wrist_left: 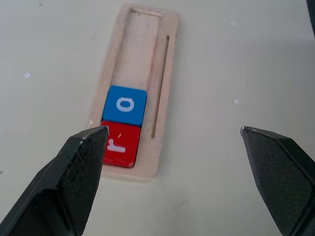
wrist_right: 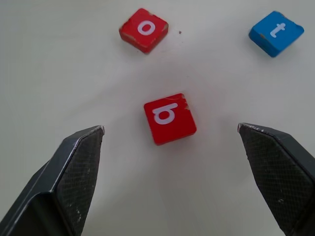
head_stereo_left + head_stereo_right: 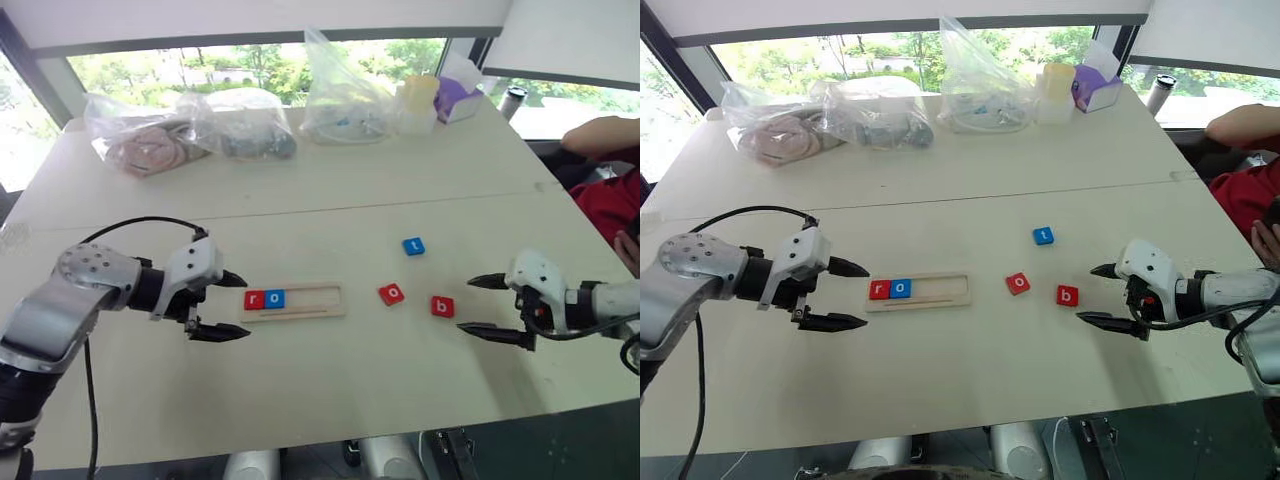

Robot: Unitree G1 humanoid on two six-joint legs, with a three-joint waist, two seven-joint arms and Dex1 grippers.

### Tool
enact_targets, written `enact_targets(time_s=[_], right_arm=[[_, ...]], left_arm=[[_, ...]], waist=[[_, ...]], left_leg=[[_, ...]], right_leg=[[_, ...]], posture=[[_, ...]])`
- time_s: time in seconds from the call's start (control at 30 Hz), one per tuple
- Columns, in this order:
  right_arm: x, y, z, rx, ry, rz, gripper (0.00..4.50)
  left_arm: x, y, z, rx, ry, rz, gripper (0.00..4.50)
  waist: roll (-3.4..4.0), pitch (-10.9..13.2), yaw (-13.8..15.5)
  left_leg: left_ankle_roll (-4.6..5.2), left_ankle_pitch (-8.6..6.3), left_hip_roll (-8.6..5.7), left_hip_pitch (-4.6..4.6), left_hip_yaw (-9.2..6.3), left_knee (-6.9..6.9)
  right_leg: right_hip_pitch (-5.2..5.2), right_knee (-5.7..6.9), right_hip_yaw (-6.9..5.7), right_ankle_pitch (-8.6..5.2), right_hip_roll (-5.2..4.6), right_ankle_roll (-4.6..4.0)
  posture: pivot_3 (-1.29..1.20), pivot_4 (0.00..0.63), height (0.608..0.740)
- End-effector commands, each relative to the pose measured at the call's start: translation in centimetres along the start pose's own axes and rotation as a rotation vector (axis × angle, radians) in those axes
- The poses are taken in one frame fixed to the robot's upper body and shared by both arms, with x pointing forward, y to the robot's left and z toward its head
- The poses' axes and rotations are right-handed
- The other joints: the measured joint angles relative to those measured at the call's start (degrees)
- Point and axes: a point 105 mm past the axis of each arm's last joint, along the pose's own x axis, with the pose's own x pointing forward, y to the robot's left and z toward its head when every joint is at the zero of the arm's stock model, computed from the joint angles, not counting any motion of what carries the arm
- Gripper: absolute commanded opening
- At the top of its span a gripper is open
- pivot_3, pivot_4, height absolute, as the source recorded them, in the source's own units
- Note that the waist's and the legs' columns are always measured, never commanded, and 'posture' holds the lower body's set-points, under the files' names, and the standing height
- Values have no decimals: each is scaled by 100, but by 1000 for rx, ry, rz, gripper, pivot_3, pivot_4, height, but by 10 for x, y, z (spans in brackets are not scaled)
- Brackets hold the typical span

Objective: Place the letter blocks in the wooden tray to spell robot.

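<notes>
Left eye view gives me the whole pale table [image 3: 330, 395], and on it I see the long narrow light-wood tray [image 3: 312, 302] lying lengthwise across the middle, closer to the near edge than to the far one. Two tiles sit in its slot at the end toward the table's left edge: a red square tile with a white r [image 3: 254, 299] at the very end and a blue square tile with a white o [image 3: 275, 298] touching it. I see bare wood in the remaining length of the slot.

Three more tiles lie loose on the table between the tray and the right edge. I have a red square tile with a white o [image 3: 391, 294] just past the tray's end, a red square tile with a white b [image 3: 442, 306] a little nearer the right edge, and a blue square tile with a white t [image 3: 413, 246] set farther back than both.

My left gripper [image 3: 227, 305] hovers beside the tray's filled end, its black fingers spread wide with nothing between them. My right gripper [image 3: 483, 306] hangs just beside the b tile on its right-edge side, fingers also spread wide and empty.

Along the far edge I see several clear plastic bags [image 3: 190, 130] with things inside.
</notes>
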Motion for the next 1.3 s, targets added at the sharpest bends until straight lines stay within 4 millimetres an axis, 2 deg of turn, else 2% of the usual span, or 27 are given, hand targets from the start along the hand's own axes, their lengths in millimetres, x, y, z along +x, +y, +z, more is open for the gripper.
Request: enact_targets(time_s=[0.03,0.33,0.43,0.57,0.6,0.67,0.77,0.83,0.9,0.93,1.0,1.07,1.13,1.3], right_arm=[[2,-7,1,-77,2,9,4490],[24,-13,-5,-91,-27,60,4490],[31,-6,-6,-81,-41,104,3601],[33,-3,-12,-67,-39,128,1527],[33,-4,-13,-64,-40,120,1136],[32,-6,-9,-61,-48,106,1155],[32,-12,18,-58,-126,93,1155],[35,-12,57,-82,-206,116,1155],[43,-5,100,-136,-267,167,1155],[47,-1,113,-152,-279,183,1155],[62,0,125,-196,-254,172,1155],[102,14,150,-209,-290,184,1155],[122,22,165,-208,-301,193,1155],[150,35,177,-201,-269,183,1155]], left_arm=[[-6,0,5,20,-9,32,4500],[-8,-1,-8,-14,35,67,4500],[-8,0,-10,-22,35,75,4500],[-8,-1,-13,-30,42,79,4500],[-9,-1,-14,-35,45,83,4500],[-11,1,-17,-44,50,94,4500],[-18,5,-23,-58,71,113,4500],[-24,7,-28,-68,92,126,4500],[-29,8,-31,-75,105,132,4500],[-31,8,-32,-76,106,132,4500],[-31,8,-31,-75,104,132,4500],[-27,9,-32,-70,102,141,4500],[-24,9,-32,-69,99,144,4500],[-24,3,-42,-79,138,157,4500]], waist=[[0,0,10],[2,1,17],[2,0,18],[2,0,22],[2,0,23],[2,-1,26],[3,0,16],[5,2,-15],[8,4,-54],[8,4,-67],[-2,-2,-17],[-14,-9,14],[-10,-6,17],[-9,-5,40]], left_leg=[[0,0,0,-1,-1,0],[0,0,0,-6,-3,-1],[-1,1,-1,-4,-1,1],[-2,1,-1,-1,-1,2],[-2,1,0,-1,-1,2],[-2,1,0,-1,-1,3],[-2,1,0,1,-1,4],[-2,1,0,3,1,7],[-3,2,1,3,6,7],[-4,2,3,4,5,7],[-6,4,4,4,-2,7],[-6,3,9,5,-19,7],[-7,4,11,2,-22,7],[-16,9,3,-11,-15,9]], right_leg=[[0,2,1,1,0,0],[-4,3,6,20,0,-13],[-4,6,8,21,0,-18],[-1,8,9,22,0,-17],[-1,8,8,22,0,-16],[0,8,9,23,0,-16],[0,11,9,23,0,-17],[-3,18,12,23,1,-18],[-14,27,21,25,5,-18],[-22,37,25,26,10,-15],[-29,58,22,28,13,-11],[-28,70,7,21,20,-23],[-34,79,4,13,22,-39],[-46,89,5,20,3,-30]], posture=[[0,150,740],[0,150,740],[0,150,740],[0,150,740],[0,150,740],[0,150,740],[0,150,740],[0,150,740],[0,150,740],[0,150,740],[0,150,740],[0,150,740],[0,150,740],[0,150,740]])
